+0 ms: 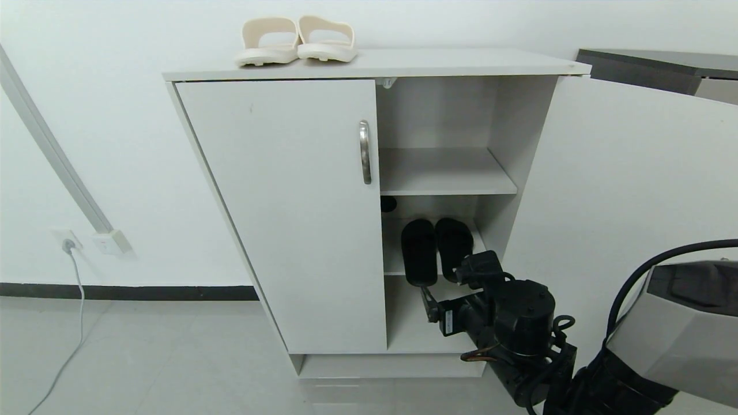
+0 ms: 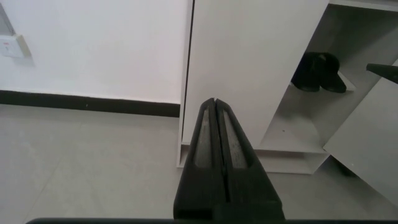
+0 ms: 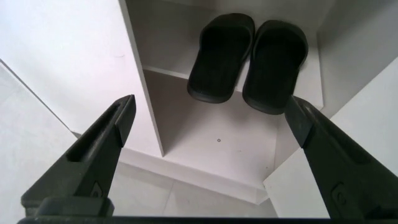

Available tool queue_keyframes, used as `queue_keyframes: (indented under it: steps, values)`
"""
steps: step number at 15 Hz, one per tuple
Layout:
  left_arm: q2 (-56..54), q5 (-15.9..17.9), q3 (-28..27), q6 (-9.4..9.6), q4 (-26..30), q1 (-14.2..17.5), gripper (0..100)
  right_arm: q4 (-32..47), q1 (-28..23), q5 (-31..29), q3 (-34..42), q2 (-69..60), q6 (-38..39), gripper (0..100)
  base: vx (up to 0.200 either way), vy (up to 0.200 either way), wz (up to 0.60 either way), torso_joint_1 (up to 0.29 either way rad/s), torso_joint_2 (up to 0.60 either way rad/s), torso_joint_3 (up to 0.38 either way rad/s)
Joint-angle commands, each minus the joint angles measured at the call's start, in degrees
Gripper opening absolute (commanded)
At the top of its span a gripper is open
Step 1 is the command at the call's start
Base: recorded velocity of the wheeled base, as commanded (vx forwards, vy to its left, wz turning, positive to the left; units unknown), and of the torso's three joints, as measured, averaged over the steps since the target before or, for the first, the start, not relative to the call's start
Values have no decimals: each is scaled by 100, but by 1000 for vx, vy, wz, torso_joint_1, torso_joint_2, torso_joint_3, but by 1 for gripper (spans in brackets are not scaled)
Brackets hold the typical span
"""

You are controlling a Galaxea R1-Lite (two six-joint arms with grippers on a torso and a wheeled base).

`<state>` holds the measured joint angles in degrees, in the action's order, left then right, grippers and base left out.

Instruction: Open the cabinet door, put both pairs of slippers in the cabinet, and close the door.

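Observation:
A white cabinet [image 1: 375, 63] stands against the wall. Its left door [image 1: 288, 213] is closed, and its right door [image 1: 622, 190] is swung wide open. A beige pair of slippers [image 1: 297, 40] sits on the cabinet top. A black pair of slippers [image 1: 436, 249] lies side by side on a lower shelf, toes inward. My right gripper [image 1: 447, 285] hangs open just in front of that shelf, with nothing between its fingers. In its wrist view the black slippers [image 3: 249, 59] lie beyond the right gripper [image 3: 210, 109]. My left gripper [image 2: 214, 102] is shut on nothing, low and off to the cabinet's left.
The upper shelf [image 1: 444, 173] and the bottom compartment [image 1: 415, 328] hold nothing. A wall socket with a cable [image 1: 69, 242] and a slanted grey conduit [image 1: 52, 150] are at the left. Open floor [image 1: 144, 357] lies left of the cabinet. A grey unit [image 1: 663, 66] stands at the back right.

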<state>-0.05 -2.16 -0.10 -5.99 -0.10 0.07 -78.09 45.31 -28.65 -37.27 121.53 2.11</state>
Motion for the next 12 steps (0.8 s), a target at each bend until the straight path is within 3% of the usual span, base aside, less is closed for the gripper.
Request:
queue_keyframes:
  steps: [1, 8, 12]
  values:
    - [5, -4, 1, -8, 1, 1, 0, -4, 4, 0, -9, 29, 0, 100, 0, 0, 0, 0, 0, 0]
    - [5, 5, 1, 10, 1, 1, 0, -13, 4, 0, -17, 73, -18, 100, 0, 0, 0, 0, 0, 0]
    - [14, 14, 1, 10, 1, 1, 0, -13, -5, 0, -26, 82, -35, 100, 0, 200, 0, 2, 1, 2]
